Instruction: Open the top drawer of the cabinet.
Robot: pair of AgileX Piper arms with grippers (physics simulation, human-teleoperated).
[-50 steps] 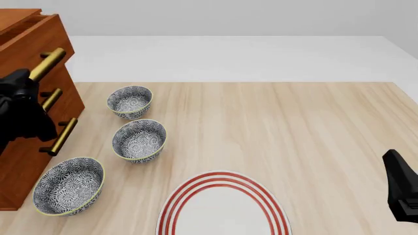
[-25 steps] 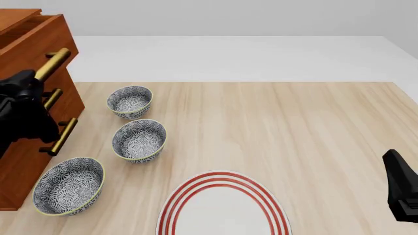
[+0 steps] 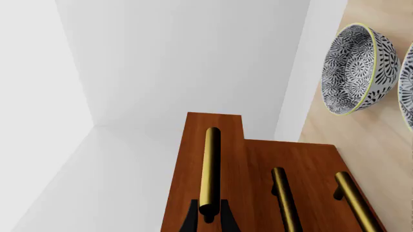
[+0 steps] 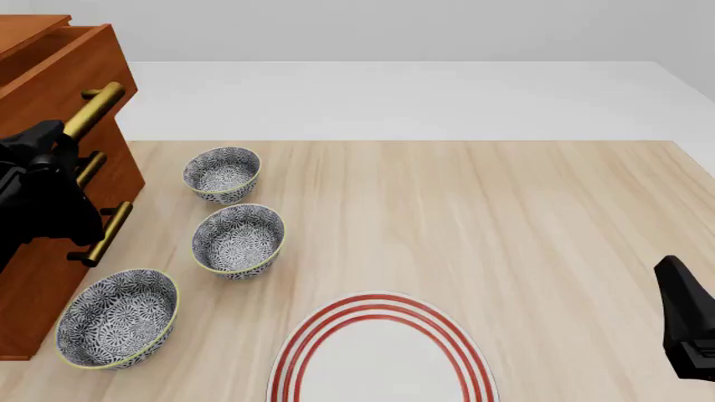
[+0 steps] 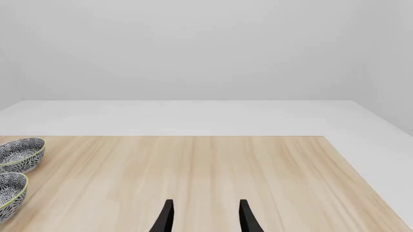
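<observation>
Left wrist view: the left gripper (image 3: pixel 208 217) has its two fingers closed on the near end of the brass handle (image 3: pixel 210 169) of the top drawer (image 3: pixel 193 159); the bar runs away from the camera between the fingertips. This drawer front stands proud of the cabinet (image 3: pixel 310 174) face carrying the two lower handles, so the drawer is judged partly open and the pull step is in hand. One patterned bowl (image 3: pixel 358 70) shows its inside, which holds nothing. Front view: the cabinet (image 4: pixel 45 251) stands at the table's left edge, with the top drawer (image 4: pixel 67 67) uppermost and offset outward toward the table centre. The left gripper (image 4: pixel 50 138) is at the handle (image 4: pixel 95 109), its fingers hidden behind the arm. The next move calls for a straight pull along the drawer's travel, grip held firm, without sliding along or off the bar. A strip of the drawer's inside is visible. Three bowls sit just beside the cabinet: far bowl (image 4: pixel 223 172), middle bowl (image 4: pixel 238 239), near bowl (image 4: pixel 116 316); all appear empty. A red-ringed plate (image 4: pixel 380 356) at the near edge is bare. The right gripper (image 4: pixel 687 331) sits well apart at the right edge. Right wrist view: the right gripper (image 5: pixel 204 217) has its fingers apart, holding nothing, above bare table (image 5: pixel 206 164).
</observation>
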